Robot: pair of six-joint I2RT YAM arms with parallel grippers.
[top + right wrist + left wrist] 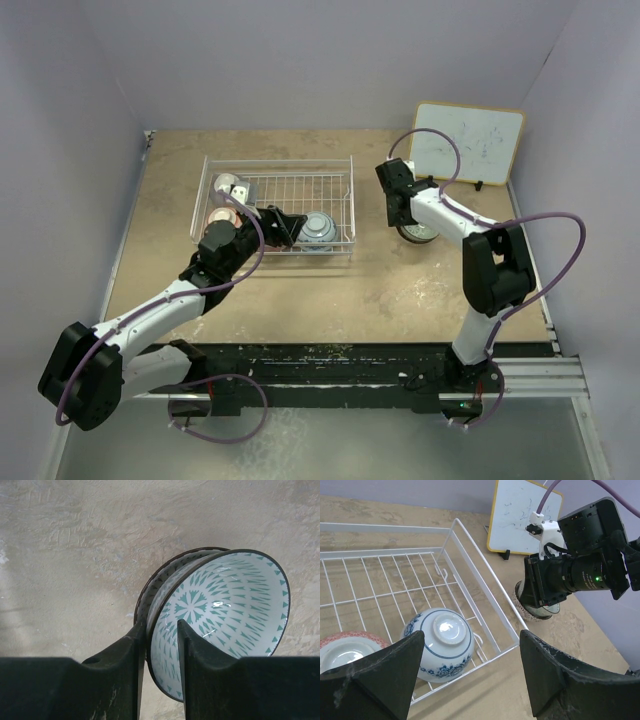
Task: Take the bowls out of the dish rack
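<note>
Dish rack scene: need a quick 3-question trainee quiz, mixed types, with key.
1. True or false: the left hand is clamped on a bowl.
2. The blue-and-white bowl in the dish rack sits: A) upright, B) upside down, C) on its side.
3. Fill in: the right hand grips the teal-patterned bowl by its ____.

Key: 1 false, it is open and empty over the rack; 2 B; 3 rim.

walls [300,60]: pale lilac | table [380,290]: tan, scuffed | whiteboard [468,145]: far-right corner
</note>
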